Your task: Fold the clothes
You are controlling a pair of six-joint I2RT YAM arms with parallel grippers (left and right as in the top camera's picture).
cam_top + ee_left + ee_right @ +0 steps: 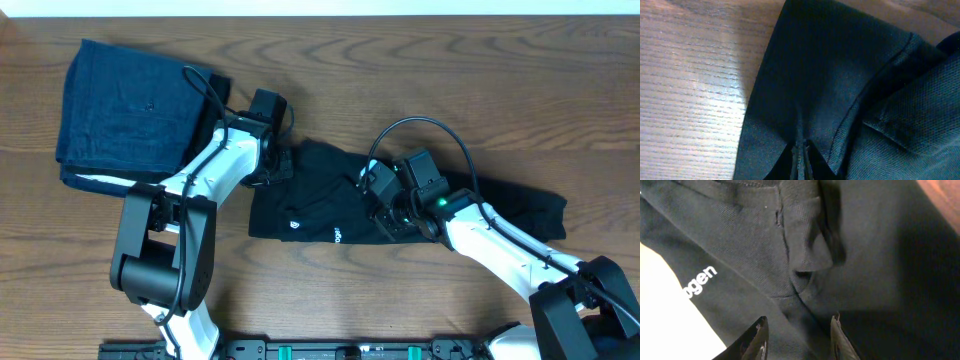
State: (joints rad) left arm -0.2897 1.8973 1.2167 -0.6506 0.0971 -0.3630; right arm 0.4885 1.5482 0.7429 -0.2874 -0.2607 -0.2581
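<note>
Black shirt (310,205) lies in a long rumpled band across the middle of the wooden table (420,90), its left end near a folded blue garment (130,110). The left gripper (274,168) is pinched tight on the shirt's left edge, a crease running up from its tips. The right gripper (385,212) hangs over the shirt's middle with its fingers (759,341) parted, cloth beneath them.

Shirt (312,208) ctr; folded garment (130,110) back-left.
</note>
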